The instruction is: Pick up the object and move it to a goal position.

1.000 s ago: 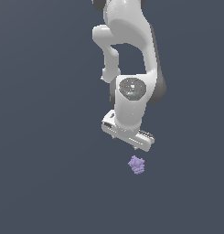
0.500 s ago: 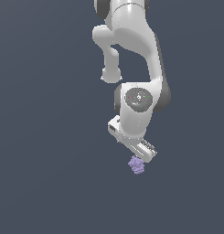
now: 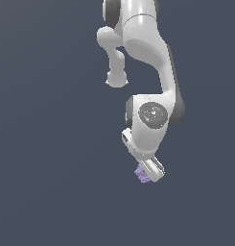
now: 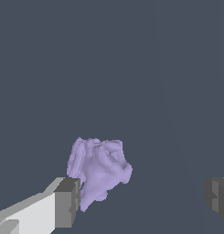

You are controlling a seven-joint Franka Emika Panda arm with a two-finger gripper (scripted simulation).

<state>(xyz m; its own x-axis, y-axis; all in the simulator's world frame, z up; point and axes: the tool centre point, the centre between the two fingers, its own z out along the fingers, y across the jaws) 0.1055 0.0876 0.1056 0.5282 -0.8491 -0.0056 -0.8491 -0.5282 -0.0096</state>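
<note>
Object (image 4: 98,172) matt, lumpy lavender; tool (image 4: 143,201) smooth, pads dull grey.

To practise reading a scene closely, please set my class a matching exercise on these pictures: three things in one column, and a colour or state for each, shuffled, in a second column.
Column 1
1. the object
2. the gripper
3. the arm's round wrist joint

Column 2
A. white housing with a dark grey disc on its face
B. pale purple and lumpy, lying between the fingertips, close by one
C. open, with dark grey fingertips set wide apart

Pairs: 1-B, 2-C, 3-A
</note>
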